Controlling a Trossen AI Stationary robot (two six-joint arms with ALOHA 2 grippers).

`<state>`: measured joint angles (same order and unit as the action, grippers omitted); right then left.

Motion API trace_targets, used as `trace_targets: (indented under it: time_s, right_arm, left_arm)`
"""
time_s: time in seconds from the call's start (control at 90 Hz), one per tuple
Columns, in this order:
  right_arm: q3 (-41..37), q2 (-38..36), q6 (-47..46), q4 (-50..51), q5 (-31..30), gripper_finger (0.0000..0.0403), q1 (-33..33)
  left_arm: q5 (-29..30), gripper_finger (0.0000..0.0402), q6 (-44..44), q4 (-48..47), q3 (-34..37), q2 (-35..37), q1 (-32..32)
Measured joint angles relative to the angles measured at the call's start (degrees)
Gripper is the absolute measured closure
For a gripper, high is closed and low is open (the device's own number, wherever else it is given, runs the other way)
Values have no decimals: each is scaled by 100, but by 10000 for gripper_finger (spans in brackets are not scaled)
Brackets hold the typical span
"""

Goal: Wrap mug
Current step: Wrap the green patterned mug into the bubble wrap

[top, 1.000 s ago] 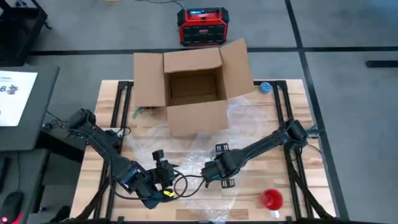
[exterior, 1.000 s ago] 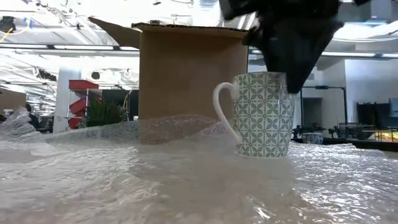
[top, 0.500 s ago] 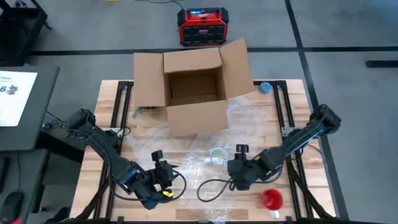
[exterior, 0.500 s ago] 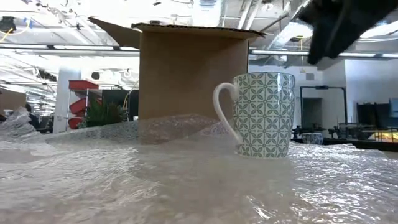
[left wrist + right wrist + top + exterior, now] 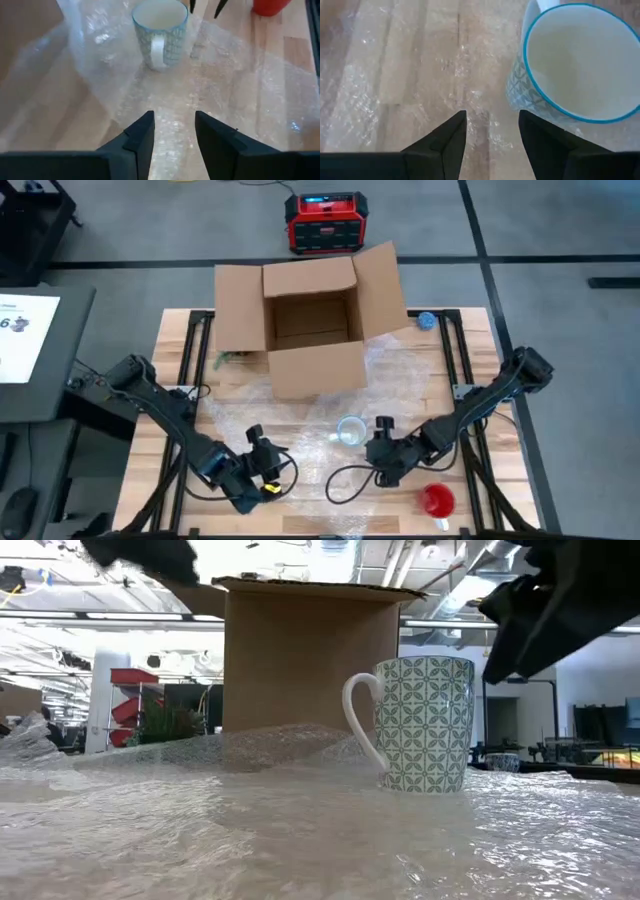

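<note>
Right now we have the patterned mug [image 5: 350, 430] standing upright on the sheet of bubble wrap [image 5: 300, 830], in front of the open cardboard box [image 5: 312, 325] and apart from it. Our right gripper [image 5: 381, 448] hovers just beside the mug, on the side away from the box; its fingers [image 5: 447, 137] are spread apart with nothing between them, and the mug's blue rim sits just past the fingertips without touching them. Our left gripper [image 5: 262, 463] waits farther from the mug, near the table's front edge, pointing toward it. Its fingers [image 5: 142, 137] are likewise parted and hold nothing; only bubble wrap lies under the gap. From that wrist we see the mug's handle turned toward the left gripper. A red cup [image 5: 436, 500] stands near the table's front edge, beyond the right gripper from the mug and well apart from it.
</note>
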<state>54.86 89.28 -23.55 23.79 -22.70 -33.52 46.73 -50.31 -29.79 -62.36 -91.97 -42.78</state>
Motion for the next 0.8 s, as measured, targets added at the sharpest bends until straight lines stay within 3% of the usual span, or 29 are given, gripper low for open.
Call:
trace_targets:
  time_s: [0.133, 0.367, 0.6, 0.8]
  right_arm:
    - [-55, 2, 542, -563, 30, 233, 34]
    - [-76, 2, 1184, -1228, 42, 233, 380]
    - [110, 2, 1221, -1047, 62, 233, 628]
    - [112, 176, 907, -475, 877, 242, 956]
  left_arm:
    - [99, 279, 192, 742, 352, 12, 2]
    - [159, 279, 595, 1044, 439, 12, 22]
    - [190, 279, 613, 1028, 441, 12, 48]
    - [198, 279, 612, 1028, 441, 12, 48]
